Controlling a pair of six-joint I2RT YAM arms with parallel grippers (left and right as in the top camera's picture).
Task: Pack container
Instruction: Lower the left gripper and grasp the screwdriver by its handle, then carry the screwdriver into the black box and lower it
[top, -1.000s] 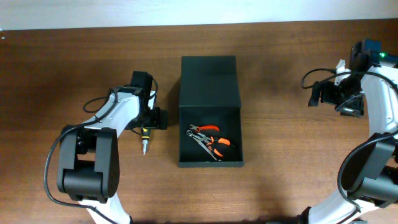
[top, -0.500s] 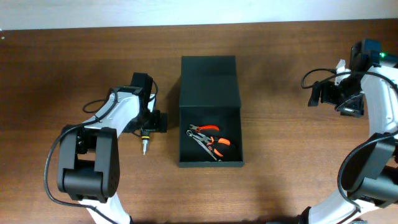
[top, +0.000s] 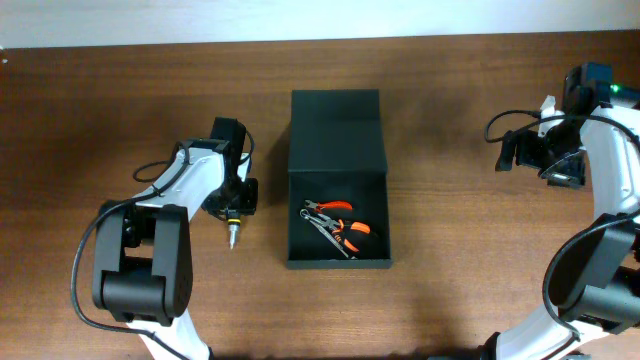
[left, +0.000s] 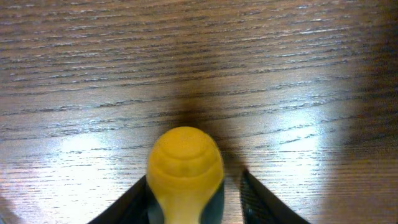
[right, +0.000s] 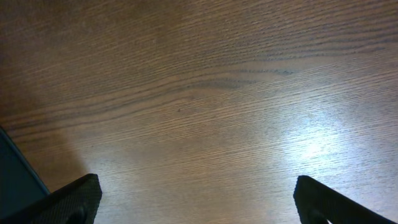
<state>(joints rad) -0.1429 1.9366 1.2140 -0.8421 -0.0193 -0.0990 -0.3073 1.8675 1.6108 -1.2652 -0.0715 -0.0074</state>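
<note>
Wood grain ran across the brown table (top: 450, 120), with a pale strip of wall (top: 300, 20) along its far edge. At the middle of the table we found the container (top: 338, 264), a matte black box. Its flap lid (top: 336, 130) was thrown back flat on the far side, leaving the compartment open. Inside, toward the near right corner, lay the orange-handled pliers (top: 338, 222), crossed loosely on the dark floor.

Just left of the container, and apart from it, the left gripper (top: 236, 200) was down over a screwdriver (top: 232, 234) that lay on the wood. The metal tip pointed toward the near edge. From the left wrist view we looked straight at the rounded yellow butt of the handle (left: 185, 163), which sat between the two dark fingers. One finger (left: 127, 205) lay against the handle. Beside the other (left: 261, 200) a thin sliver of table showed, so the jaws stood partway apart around the handle and were not clamped on it.

Well off to the right, the right gripper (top: 555, 165) hung over bare wood. In its own camera the right gripper (right: 199, 202) showed a finger (right: 68, 199) in each lower corner, so we read its jaws as wide apart with nothing between them.
</note>
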